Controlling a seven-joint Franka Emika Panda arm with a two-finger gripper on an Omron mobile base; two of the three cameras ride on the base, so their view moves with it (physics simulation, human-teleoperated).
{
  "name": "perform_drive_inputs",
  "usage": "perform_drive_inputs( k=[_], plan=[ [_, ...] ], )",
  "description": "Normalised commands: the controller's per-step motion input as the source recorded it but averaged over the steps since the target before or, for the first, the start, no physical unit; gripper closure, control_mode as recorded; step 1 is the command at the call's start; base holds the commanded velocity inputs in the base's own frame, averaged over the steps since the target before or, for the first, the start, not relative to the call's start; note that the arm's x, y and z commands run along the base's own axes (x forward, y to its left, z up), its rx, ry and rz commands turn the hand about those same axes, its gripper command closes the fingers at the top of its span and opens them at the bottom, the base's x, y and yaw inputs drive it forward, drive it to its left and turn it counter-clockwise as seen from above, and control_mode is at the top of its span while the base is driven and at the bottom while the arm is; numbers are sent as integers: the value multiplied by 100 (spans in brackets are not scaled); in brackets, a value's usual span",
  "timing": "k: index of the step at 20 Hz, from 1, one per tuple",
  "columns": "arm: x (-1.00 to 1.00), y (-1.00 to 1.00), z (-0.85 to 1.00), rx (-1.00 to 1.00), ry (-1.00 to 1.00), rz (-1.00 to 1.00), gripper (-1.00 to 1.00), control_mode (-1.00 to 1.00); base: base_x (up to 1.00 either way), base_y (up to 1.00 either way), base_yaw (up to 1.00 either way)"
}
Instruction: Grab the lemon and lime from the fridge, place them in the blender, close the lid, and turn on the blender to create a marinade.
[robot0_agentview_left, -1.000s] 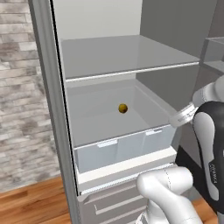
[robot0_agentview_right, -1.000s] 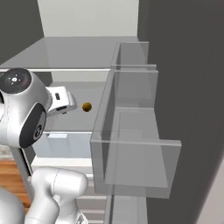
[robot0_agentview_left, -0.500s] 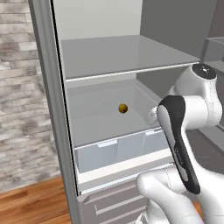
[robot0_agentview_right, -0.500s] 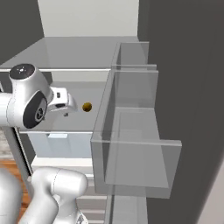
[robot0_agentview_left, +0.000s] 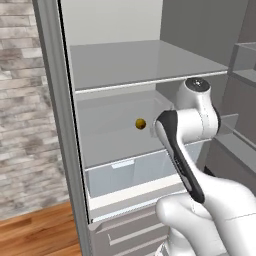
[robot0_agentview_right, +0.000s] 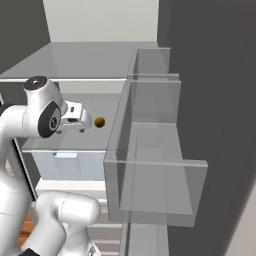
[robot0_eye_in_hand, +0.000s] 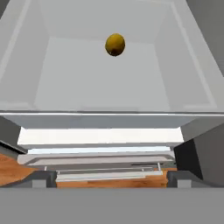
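Observation:
The fridge (robot0_agentview_left: 54, 110) stands open. The lemon (robot0_agentview_left: 140, 123), small and dull yellow-orange, lies alone on the lower glass shelf, above a translucent drawer (robot0_agentview_left: 131, 169). In the right base view the lemon (robot0_agentview_right: 100, 121) sits just beyond my gripper (robot0_agentview_right: 85, 123), which points at it from the left. Seen from the hand, the lemon (robot0_eye_in_hand: 115, 44) is straight ahead, well past the shelf's front edge. My gripper (robot0_eye_in_hand: 112, 179) is open with nothing between its fingertips (robot0_eye_in_hand: 43, 178). The lime, the blender and the lid are out of view.
Clear door bins (robot0_agentview_right: 150, 150) on the open fridge door stand close on the right of the hand. Lower drawers (robot0_agentview_left: 130, 232) sit under the translucent one. A brick wall (robot0_agentview_left: 22, 125) and wooden floor (robot0_agentview_left: 40, 235) lie to the left of the fridge.
The arm has swung from the right edge of the left base view to in front of the drawer, bringing the hand a little nearer the lemon. The gripper has stayed open; the lemon has not moved.

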Motion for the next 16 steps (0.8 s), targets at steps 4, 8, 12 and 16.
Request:
perform_drive_inputs(
  k=[4,8,12,16],
  plan=[
    [90,6,-52,3,0,-7,-100,-100,0,0,0],
    [87,1,-43,4,0,0,-100,-100,0,0,0],
    [71,4,-39,2,0,0,-100,-100,0,0,0],
    [39,8,-25,0,0,0,-100,-100,0,0,0]
  ],
)
